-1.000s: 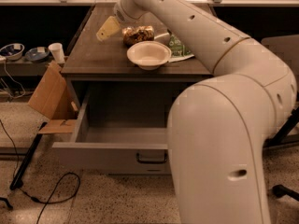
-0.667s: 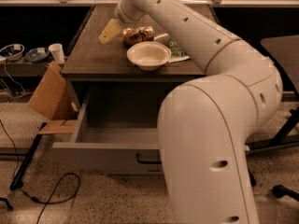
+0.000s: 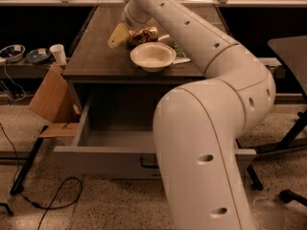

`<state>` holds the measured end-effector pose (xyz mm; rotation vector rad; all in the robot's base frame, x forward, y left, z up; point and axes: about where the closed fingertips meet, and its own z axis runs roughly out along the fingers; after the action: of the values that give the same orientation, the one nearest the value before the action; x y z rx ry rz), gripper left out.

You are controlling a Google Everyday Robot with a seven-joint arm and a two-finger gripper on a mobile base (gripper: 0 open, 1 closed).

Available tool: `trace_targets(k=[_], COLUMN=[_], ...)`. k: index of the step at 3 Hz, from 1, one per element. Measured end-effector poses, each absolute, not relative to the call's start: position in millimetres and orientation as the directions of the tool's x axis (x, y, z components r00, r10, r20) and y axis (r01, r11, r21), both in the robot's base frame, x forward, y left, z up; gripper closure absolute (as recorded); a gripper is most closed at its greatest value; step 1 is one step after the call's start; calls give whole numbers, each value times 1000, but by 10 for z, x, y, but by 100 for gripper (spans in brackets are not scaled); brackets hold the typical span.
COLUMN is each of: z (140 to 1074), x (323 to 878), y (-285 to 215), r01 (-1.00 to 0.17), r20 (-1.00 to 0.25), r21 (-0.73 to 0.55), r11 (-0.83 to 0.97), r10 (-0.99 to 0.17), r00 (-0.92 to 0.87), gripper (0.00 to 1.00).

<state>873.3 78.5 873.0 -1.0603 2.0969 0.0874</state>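
Against the view 0.7 s ago: big white arm (image 3: pixel 201 143) swung a little toward the picture's left, now masking the right half of the open grey drawer (image 3: pixel 115 140) and its handle. No shift in anything on the dark wooden surface (image 3: pixel 93 56).

Tan-tipped gripper (image 3: pixel 120 34) low over the back of that surface, hardly moved, right against the crinkled brown snack bag (image 3: pixel 143 34). Open or closed on the bag: impossible to tell, the wrist being in the way.

Bag lying at the back of the surface, just behind the round white bowl (image 3: pixel 152 56), itself upright near the front edge. Flat green packet (image 3: pixel 180 52) peeping out to the right of the bowl, partly under the arm.

Below: drawer pulled well out, visible part bare. To the picture's left, a brown cardboard flap (image 3: pixel 50 97) leaning beside the drawer, a white paper cup (image 3: pixel 58 54) and two small dishes (image 3: pixel 13 51) on a low ledge. Black cable (image 3: pixel 57 198) looping on the speckled floor. Black chair legs (image 3: pixel 292 138) at far right.
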Motion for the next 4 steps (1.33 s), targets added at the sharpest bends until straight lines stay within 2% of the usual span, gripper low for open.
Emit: trace_targets(k=[1, 4], z=[8597, 8731], x=[8800, 8769], y=[660, 424], r01=[-727, -742], r20=[-632, -597], r21=[-263, -273], r11=[635, 612], r10=[-682, -713], r00=[-367, -368], gripper=[3, 72])
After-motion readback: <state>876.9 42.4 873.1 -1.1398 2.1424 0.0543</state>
